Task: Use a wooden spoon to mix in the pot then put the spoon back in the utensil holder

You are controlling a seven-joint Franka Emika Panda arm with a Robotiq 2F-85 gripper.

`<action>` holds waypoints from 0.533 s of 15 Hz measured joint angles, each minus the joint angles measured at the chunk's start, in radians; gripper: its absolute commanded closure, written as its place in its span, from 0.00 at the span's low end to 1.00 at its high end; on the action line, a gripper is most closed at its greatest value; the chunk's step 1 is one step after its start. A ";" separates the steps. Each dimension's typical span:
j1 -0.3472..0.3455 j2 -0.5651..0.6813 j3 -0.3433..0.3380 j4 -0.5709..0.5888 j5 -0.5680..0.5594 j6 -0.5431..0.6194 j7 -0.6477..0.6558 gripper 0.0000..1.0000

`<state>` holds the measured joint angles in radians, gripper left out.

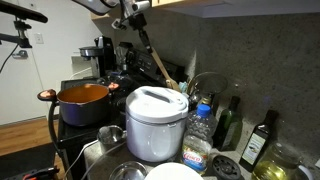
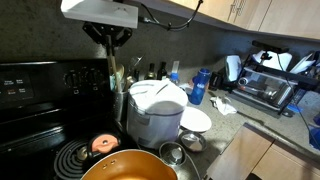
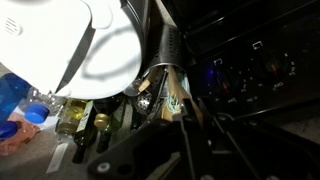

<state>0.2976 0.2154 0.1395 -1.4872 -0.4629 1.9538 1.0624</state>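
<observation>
Wooden spoon | slanting down from tool | tool pinching its handle

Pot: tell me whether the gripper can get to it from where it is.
Probably yes. The gripper hangs high, above the top of the white cooker, and the pot stands open on the stove with nothing over it.

A white domed cooker stands on the counter beside dark glass bottles. A blue bottle stands near a toaster oven. A white bowl sits just beside the cooker.
</observation>
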 measured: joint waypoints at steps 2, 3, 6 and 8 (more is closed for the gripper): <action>0.001 -0.001 0.007 0.036 0.020 -0.047 -0.028 0.97; 0.001 -0.002 0.008 0.057 0.028 -0.073 -0.040 0.97; 0.006 -0.003 0.010 0.117 0.043 -0.157 -0.060 0.97; 0.011 -0.003 0.010 0.152 0.046 -0.206 -0.060 0.97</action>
<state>0.3089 0.2122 0.1495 -1.3350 -0.4168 1.7480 1.0021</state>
